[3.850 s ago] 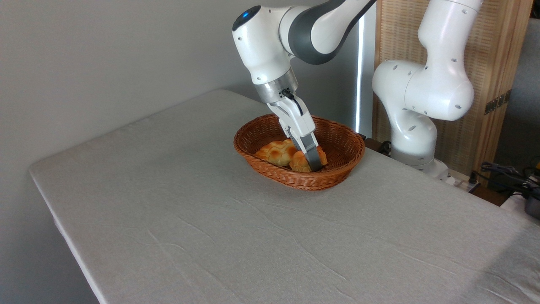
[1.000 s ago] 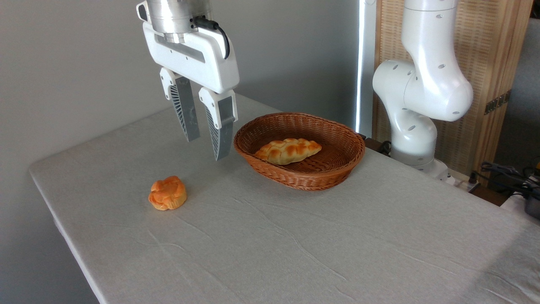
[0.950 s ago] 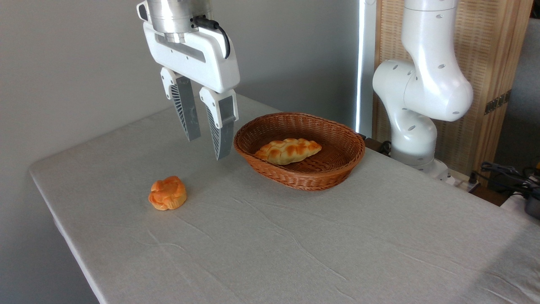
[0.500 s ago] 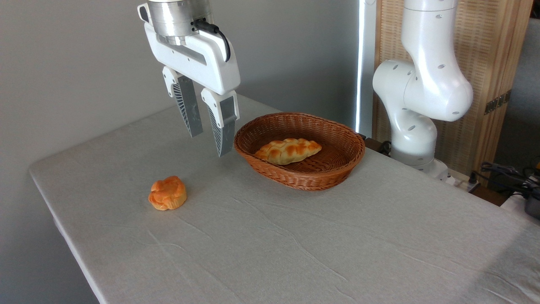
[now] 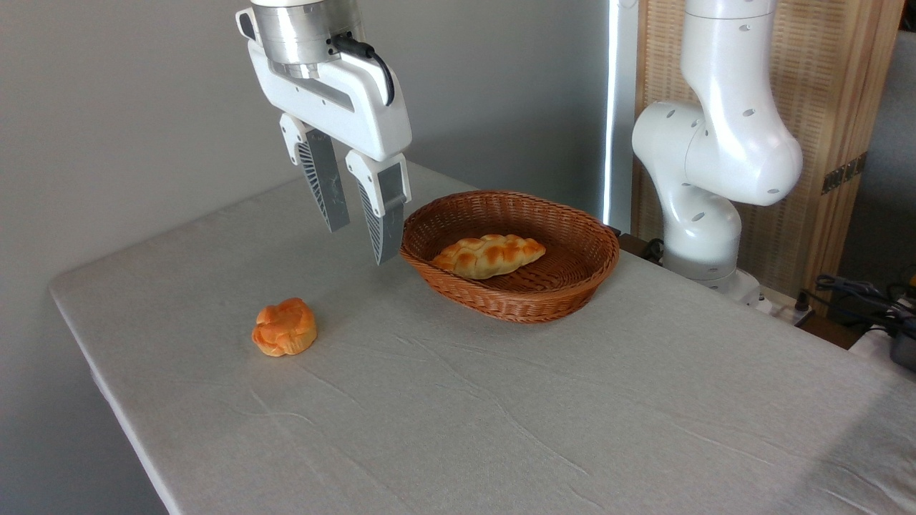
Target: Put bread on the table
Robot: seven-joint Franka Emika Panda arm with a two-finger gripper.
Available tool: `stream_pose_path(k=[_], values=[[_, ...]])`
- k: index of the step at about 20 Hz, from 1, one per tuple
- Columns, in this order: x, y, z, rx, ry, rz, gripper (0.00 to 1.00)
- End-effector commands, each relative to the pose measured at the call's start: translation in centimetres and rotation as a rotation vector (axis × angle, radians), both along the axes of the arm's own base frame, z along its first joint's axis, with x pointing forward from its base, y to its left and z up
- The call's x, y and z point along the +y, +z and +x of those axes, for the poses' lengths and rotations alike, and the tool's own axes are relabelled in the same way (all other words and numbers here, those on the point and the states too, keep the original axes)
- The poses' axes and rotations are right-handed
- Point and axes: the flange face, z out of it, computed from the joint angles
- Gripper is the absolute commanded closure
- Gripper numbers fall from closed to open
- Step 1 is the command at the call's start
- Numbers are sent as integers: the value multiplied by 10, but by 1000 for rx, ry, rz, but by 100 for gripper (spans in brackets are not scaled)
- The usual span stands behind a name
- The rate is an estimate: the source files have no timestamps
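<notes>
Plain grey room corner with a wooden screen

A smooth grey wall (image 5: 129,107) fills the nine to twelve o'clock side, evenly lit and bare. At about one o'clock a narrow bright strip of daylight (image 5: 610,107) runs vertically (a window edge or a gap, hard to say which). Right of it, toward two o'clock, stands a light wooden screen (image 5: 851,107) with woven panels. At three o'clock, dark cables (image 5: 851,293) lie tangled in shadow; the floor is hidden.
</notes>
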Motion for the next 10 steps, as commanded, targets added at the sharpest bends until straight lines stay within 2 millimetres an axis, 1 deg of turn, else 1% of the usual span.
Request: stream_pose_path(k=[1, 4, 6, 8, 10], values=[[13, 4, 0, 16, 7, -6, 0], [18, 8, 4, -14, 16, 6, 0], [16, 7, 5, -19, -3, 57, 0], [10, 8, 5, -23, -15, 63, 0], [11, 7, 5, -23, -31, 72, 0]])
